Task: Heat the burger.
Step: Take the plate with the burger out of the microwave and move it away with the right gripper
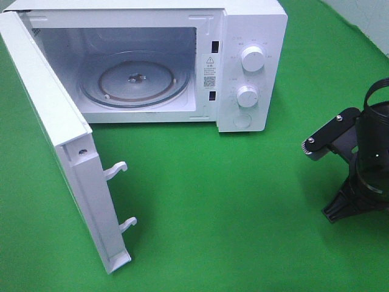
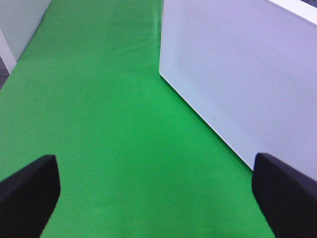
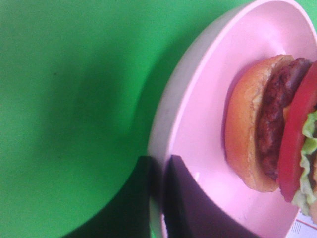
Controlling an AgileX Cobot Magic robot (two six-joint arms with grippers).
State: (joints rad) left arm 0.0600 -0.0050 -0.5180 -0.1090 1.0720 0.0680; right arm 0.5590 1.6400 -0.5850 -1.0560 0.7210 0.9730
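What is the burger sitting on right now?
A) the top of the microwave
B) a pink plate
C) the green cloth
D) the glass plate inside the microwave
B: in the right wrist view the burger rests on a pink plate, whose rim the right gripper pinches; the microwave stands open with nothing on its glass tray.

High overview, two close wrist views
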